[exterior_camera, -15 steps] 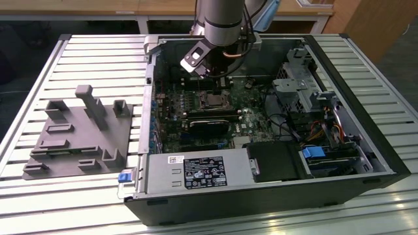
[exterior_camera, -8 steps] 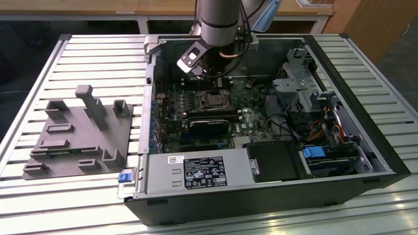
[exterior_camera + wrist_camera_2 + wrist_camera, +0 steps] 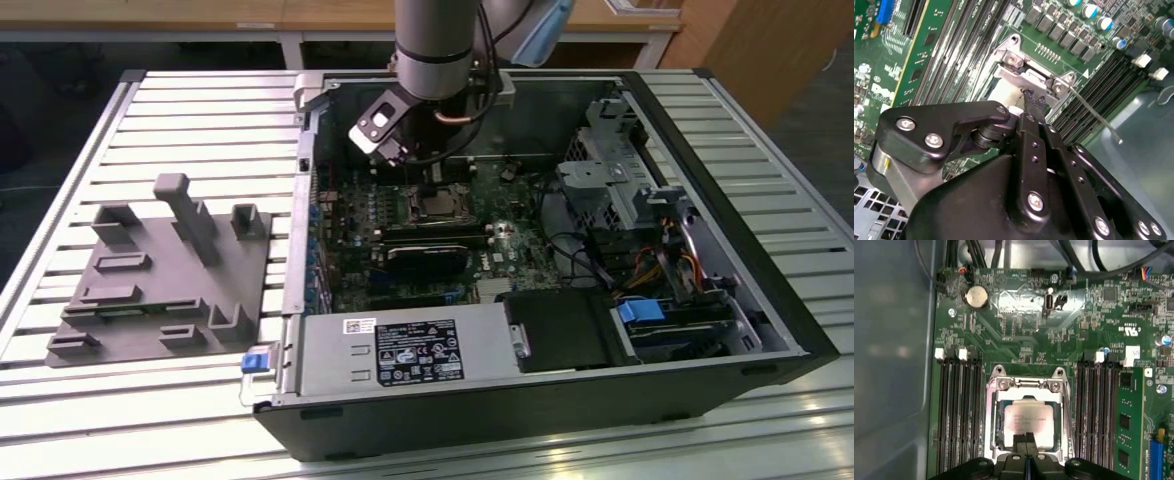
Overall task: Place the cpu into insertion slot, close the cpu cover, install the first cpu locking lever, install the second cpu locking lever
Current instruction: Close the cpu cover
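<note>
The cpu (image 3: pixel 1026 419), a silvery square chip, lies in the insertion slot (image 3: pixel 434 207) on the green motherboard. The cpu cover (image 3: pixel 1000 399), a silver frame with a window, lies flat around the chip. My gripper (image 3: pixel 1027 440) hangs just above the chip's near edge, black fingers pressed together with nothing between them. In the second wrist view the fingertips (image 3: pixel 1034 100) reach down to the socket's silver plate (image 3: pixel 1024 77). A thin metal locking lever (image 3: pixel 1094 112) sticks out from the socket's corner, raised over the memory slots. In the exterior view the gripper (image 3: pixel 430 190) stands over the slot inside the open case.
Black memory slots (image 3: pixel 956 410) flank the socket on both sides, and a green memory stick (image 3: pixel 1131 425) stands beyond one row. A black module (image 3: pixel 427 255) and the power supply (image 3: pixel 400 350) lie nearer the case front. A grey fixture block (image 3: pixel 160 270) sits on the exterior view's left.
</note>
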Controlling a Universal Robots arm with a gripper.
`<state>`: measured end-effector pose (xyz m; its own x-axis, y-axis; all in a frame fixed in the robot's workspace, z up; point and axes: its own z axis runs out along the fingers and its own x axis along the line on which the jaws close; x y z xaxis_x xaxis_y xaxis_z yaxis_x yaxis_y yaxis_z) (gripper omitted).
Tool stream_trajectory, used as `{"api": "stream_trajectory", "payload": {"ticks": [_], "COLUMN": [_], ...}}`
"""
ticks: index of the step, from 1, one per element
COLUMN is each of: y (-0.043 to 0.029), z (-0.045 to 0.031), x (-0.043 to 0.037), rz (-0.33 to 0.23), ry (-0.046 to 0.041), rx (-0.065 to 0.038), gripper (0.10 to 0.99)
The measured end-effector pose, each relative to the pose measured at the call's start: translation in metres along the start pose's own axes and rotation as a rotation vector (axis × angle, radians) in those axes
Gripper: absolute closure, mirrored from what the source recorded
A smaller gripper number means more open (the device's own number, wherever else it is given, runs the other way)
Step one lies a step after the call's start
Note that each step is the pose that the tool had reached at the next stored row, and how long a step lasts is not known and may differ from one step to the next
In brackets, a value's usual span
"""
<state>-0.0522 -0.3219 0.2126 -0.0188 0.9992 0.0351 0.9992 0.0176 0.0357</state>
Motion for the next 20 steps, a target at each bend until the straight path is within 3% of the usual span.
{"api": "stream_trajectory", "payload": {"ticks": [4,12,16,20], "y": [-0.0034,-0.0033,-0.0012,-0.0009], "z": [0.0054,0.0117,0.0118,0.0048], "x": [-0.0001,-0.0003,-0.0004,-0.0001], "rz": [0.0,0.0,0.0,0.0], "ry": [0.0,0.0002,0.0001,0.0003], "rx": [0.0,0.0,0.0,0.0], "gripper": [0.98,0.98,0.98,0.98]}}
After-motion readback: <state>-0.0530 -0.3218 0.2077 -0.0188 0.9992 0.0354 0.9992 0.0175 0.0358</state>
